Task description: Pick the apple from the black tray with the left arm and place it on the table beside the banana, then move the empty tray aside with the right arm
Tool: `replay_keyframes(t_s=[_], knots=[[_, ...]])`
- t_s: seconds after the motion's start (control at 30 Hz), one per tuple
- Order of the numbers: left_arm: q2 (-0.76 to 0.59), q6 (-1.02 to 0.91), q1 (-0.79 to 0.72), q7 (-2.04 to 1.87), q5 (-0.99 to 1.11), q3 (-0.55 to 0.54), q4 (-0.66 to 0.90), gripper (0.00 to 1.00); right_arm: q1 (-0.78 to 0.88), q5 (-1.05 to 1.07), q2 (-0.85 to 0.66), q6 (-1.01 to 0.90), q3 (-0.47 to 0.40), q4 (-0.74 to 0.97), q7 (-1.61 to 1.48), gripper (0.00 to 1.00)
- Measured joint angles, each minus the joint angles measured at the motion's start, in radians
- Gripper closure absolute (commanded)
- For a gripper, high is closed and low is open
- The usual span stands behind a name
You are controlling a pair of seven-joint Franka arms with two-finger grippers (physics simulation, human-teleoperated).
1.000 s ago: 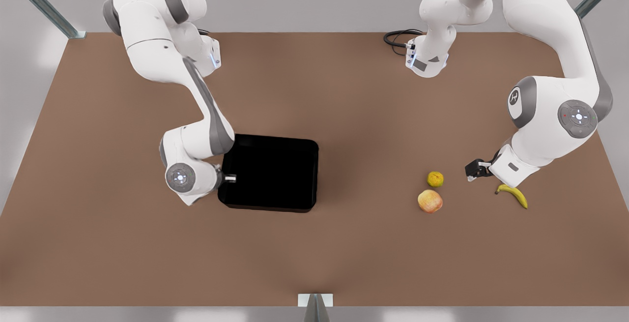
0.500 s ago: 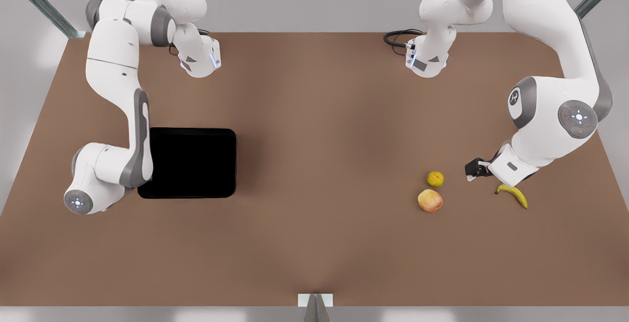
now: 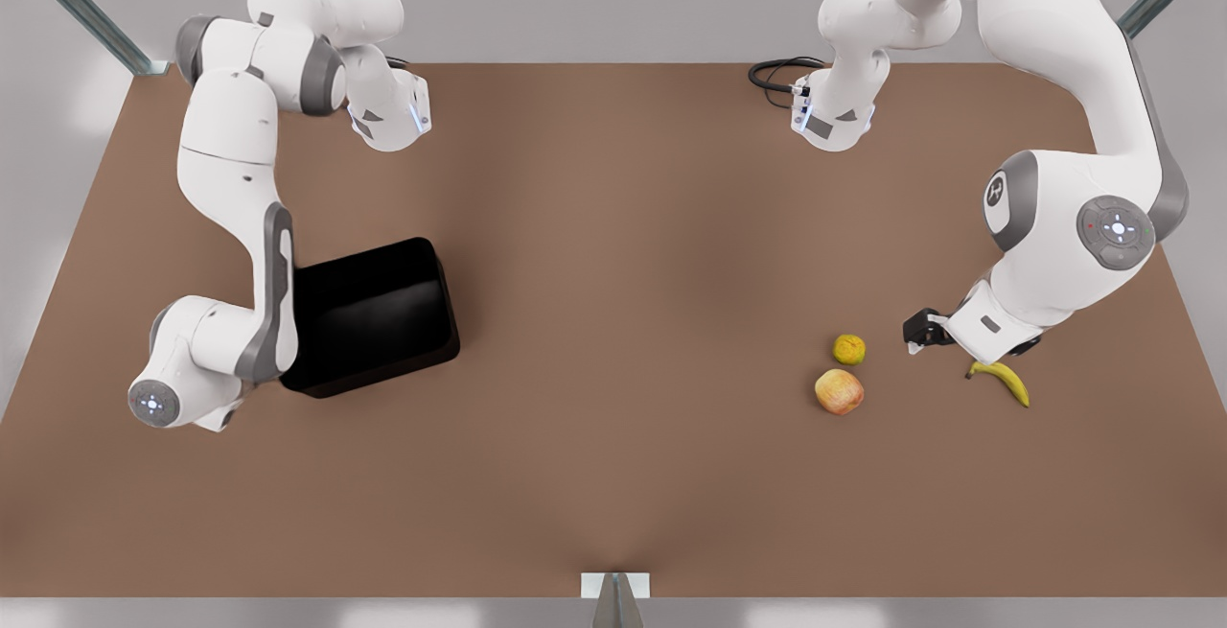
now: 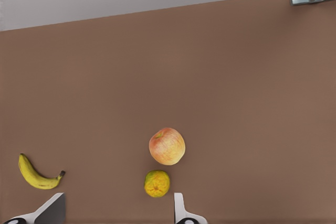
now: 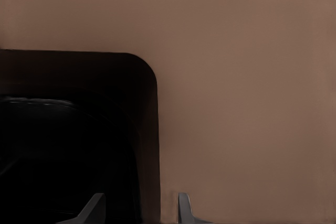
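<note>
Gleaming black tray [image 3: 369, 316], tilted, rounded corners, empty

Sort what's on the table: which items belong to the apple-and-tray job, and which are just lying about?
Job:
- apple, on the table
- banana
- black tray, empty, tilted
- left gripper, open near the fruit
- right gripper, straddling the tray's rim

Lying about:
- yellow-orange fruit, next to the apple
- black cable, at the far edge
</note>
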Motion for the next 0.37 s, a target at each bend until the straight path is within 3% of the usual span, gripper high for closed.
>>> replay_keyframes(t_s=[0.07, 0.1, 0.17, 0.2, 0.27, 0.37], knots=[[0.0, 0.0, 0.0, 0.001, -0.001, 0.0, 0.0, 0.0, -0.004, 0.01, -0.114, -0.057, 0.023, 0.066, -0.015, 0.0], [0.0, 0.0, 0.0, 0.002, -0.001, 0.0, 0.0, 0.0, -0.036, 0.01, -0.172, -0.097, 0.081, 0.111, -0.016, 0.0], [0.0, 0.0, 0.0, 0.003, -0.001, 0.0, 0.0, 0.0, -0.195, -0.039, -0.294, -0.173, 0.342, 0.149, -0.006, 0.0], [0.0, 0.0, 0.0, 0.003, -0.002, 0.0, 0.0, 0.0, -0.239, -0.084, -0.326, -0.202, 0.429, 0.173, 0.002, 0.0], [0.0, 0.001, 0.0, 0.003, -0.001, 0.0, 0.0, 0.0, -0.274, -0.159, -0.352, -0.241, 0.501, 0.237, 0.031, 0.0], [0.0, 0.001, 0.0, 0.004, 0.0, 0.0, 0.0, 0.0, -0.291, -0.216, -0.358, -0.266, 0.516, 0.26, 0.101, 0.0]])
